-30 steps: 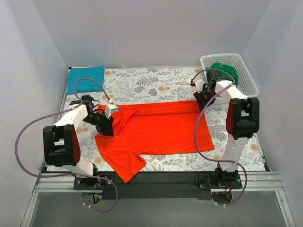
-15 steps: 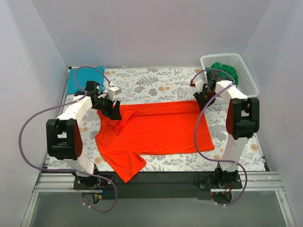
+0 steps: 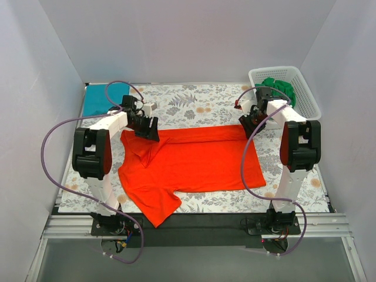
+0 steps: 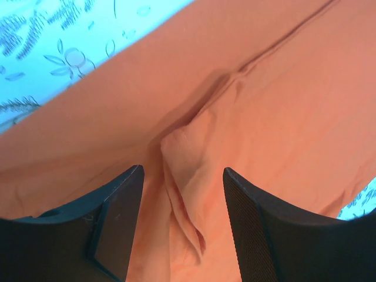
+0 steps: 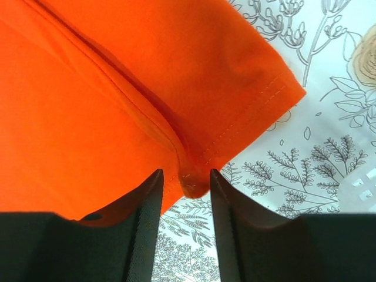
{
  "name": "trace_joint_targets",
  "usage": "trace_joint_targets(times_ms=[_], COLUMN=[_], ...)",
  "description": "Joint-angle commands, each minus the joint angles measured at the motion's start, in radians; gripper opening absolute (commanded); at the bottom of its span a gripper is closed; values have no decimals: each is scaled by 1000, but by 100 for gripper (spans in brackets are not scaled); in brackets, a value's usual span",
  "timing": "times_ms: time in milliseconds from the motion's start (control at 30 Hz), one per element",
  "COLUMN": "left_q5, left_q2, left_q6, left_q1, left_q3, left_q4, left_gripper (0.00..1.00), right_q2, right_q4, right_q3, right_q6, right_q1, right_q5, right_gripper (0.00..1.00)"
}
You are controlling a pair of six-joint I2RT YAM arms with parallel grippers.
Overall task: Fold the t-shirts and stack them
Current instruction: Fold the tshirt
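Note:
The orange-red t-shirt (image 3: pixel 194 158) lies spread on the floral cloth with its far edge folded over. Over its far left part my left gripper (image 3: pixel 150 128) hangs open; in the left wrist view a raised fold of the shirt (image 4: pixel 185 170) sits loose between the left gripper's (image 4: pixel 182 176) jaws. At the shirt's far right corner my right gripper (image 3: pixel 247 122) stands open, and in the right wrist view the hemmed corner (image 5: pixel 191 183) lies between its (image 5: pixel 185 174) narrowly parted jaws. A folded teal t-shirt (image 3: pixel 106 98) lies at the back left. A green t-shirt (image 3: pixel 279 88) is bunched in the basket.
The white lattice basket (image 3: pixel 310 94) stands at the back right corner. The floral grey cloth (image 3: pixel 188 103) covers the table, and white walls close in on three sides. One sleeve of the orange shirt (image 3: pixel 154 205) reaches toward the near edge.
My left gripper let go of the shirt's left part, opened, and moved back and right to the far edge. The right gripper stayed in place and its jaws widened a little.

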Motion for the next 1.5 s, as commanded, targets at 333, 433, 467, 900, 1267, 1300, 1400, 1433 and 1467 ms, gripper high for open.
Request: trace_joint_targets(times_ms=[333,433,467,900,1267,1300,1400,1433,1467], left_q5=[3,-17,-23,35,78,76,32,8,4], left_q2=[48,45,45,-56,-167,-173,-196,-201,-210], left_q6=[-87,-90,-91,-102,54,62,76,71,70], left_q1=[-20,-22,-22,-42,-108,-129,-174,-181,-186], left_q3=[86,86,84,-15,-127,-138,-173,-189,-193], left_q4=[11,13,11,48,-16,-19,-15,-3,1], left_gripper=[50,52,52,25,13,16,35,43,46], right_q2=[18,12,12,8,9,9,9,8,8], right_q4=[-62,-62,-62,-62,-62,-62,-62,-62,-64], right_q3=[-9,-24,-27,-32,-24,-24,-23,-23,-24], right_q6=[-68,-82,-87,-102,-98,-98,-97,-96,-96], right_q1=[-4,-2,-4,-4,-4,-2,-2,-2,-4], right_q5=[-29,-14,-6,6,12,12,14,14,15], right_gripper=[19,8,7,11,18,19,26,28,29])
